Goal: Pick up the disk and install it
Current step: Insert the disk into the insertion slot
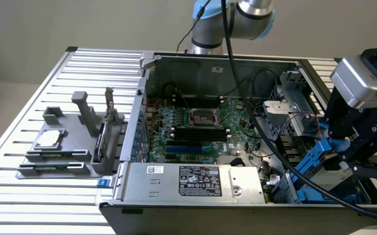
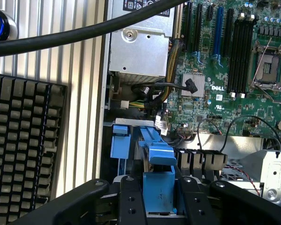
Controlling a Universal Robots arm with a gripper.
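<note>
Disk (image 1: 320, 157), a flat silver-grey metal drive in blue plastic rails, is tilted at one corner inside the open grey metal computer case (image 1: 195, 73). The black tool (image 2: 158, 199) grips its rails. I judge it stiff, rather heavy and sensitive to shocks, so the rails are the safest hold.

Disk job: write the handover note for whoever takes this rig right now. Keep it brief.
Gripper: shut on the disk, a flat silver-grey metal hard drive in blue plastic rails. The black fingers clamp its blue end.
Disk: held tilted, low over the end of the open grey metal computer case that lies at the exterior view's right.
Done: disk picked up and brought to the case.
Left: the install. The disk does not look seated in the case yet.
</note>
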